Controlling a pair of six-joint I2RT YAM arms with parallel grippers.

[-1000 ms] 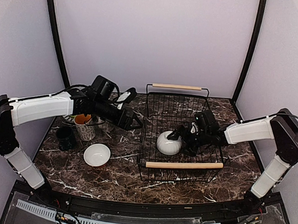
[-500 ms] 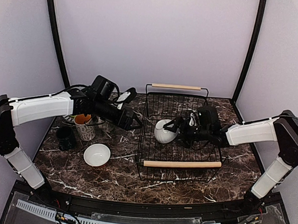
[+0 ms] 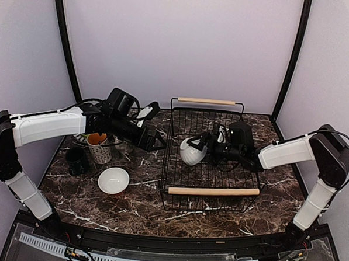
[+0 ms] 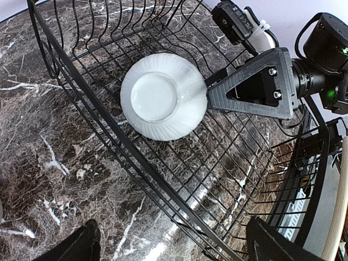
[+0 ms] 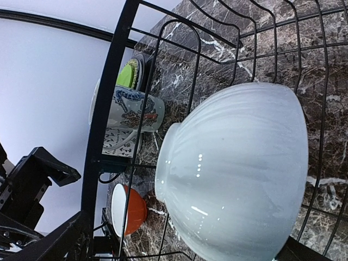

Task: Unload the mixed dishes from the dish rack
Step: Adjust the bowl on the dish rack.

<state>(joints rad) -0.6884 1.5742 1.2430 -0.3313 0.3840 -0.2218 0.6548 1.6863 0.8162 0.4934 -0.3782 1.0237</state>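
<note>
Over on the left, the small dark green cup, the patterned mug and the orange bowl sat out on the marble table. The left gripper hung just outside the left wall of the dish rack, jaws spread wide, holding nothing, nose aimed at the wire. Across that wall, the white bowl was tipped on its side, foot toward the left arm, mouth toward the right gripper, whose jaws were splayed wide and not yet clamped around it. So the right arm had yet to grip it; the left was merely near. To my eye the bowl's way out ran leftward, up over that wall, toward the dishes on the table.
</note>
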